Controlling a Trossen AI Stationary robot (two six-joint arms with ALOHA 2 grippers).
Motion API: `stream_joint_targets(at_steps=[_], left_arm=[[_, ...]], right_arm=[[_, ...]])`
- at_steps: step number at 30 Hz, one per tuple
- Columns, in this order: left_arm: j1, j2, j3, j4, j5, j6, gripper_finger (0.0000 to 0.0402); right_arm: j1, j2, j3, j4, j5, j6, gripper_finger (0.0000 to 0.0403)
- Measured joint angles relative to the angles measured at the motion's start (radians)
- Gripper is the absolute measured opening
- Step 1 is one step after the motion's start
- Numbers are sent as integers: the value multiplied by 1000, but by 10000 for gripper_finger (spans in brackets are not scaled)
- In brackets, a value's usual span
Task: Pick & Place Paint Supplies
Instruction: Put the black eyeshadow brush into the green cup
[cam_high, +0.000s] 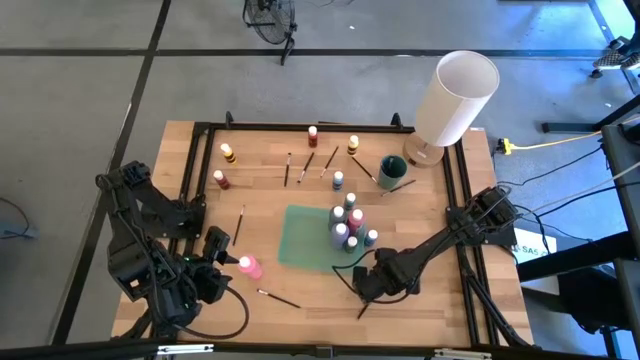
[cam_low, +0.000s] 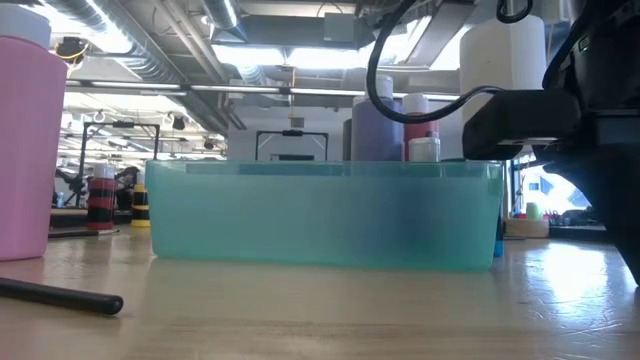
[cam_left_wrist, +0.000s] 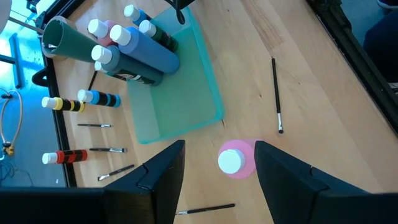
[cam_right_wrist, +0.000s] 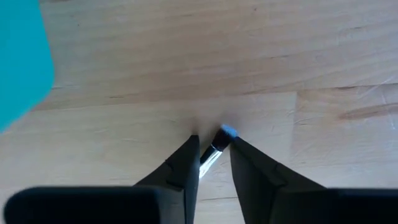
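The pale wooden tabletop (cam_high: 300, 290) stood on grey floor (industrial ceiling beyond). Right gripper (cam_right_wrist: 213, 151) fingers were closing on a brush (cam_right_wrist: 219, 144); left gripper (cam_left_wrist: 217, 167) fingers gaped toward the pink bottle (cam_left_wrist: 235, 159).

— What can't you make out from where you are?

— Between my right jaws lies a brush (cam_right_wrist: 215, 151), but only its tip and ferrule show; the handle is hidden under my own fingers (cam_right_wrist: 180, 171). Whether those fingers already touch it, I cannot tell.

— And the tray?

— Just a teal corner (cam_right_wrist: 22, 56), cut off at the edge, well off to one side of my right jaws.

— The left side?

— The pink bottle (cam_left_wrist: 236, 160) sits beyond the tips of my left jaws, seen cap-on, its body mostly hidden beneath the cap. A second brush (cam_left_wrist: 205, 210) near my left fingers is partly hidden by one of them.

— From table height?

— The tray wall (cam_low: 325, 215) hides most of the bottles behind it; the pink bottle is cut off by the edge.
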Motion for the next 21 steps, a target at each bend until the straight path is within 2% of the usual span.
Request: stream_joint_targets(at_steps=[13,21], left_arm=[[0,0,0,0,0,0,189],[0,0,0,0,0,1,189]], right_arm=[[-1,0,0,0,0,-44,61],[-1,0,0,0,0,-75,28]])
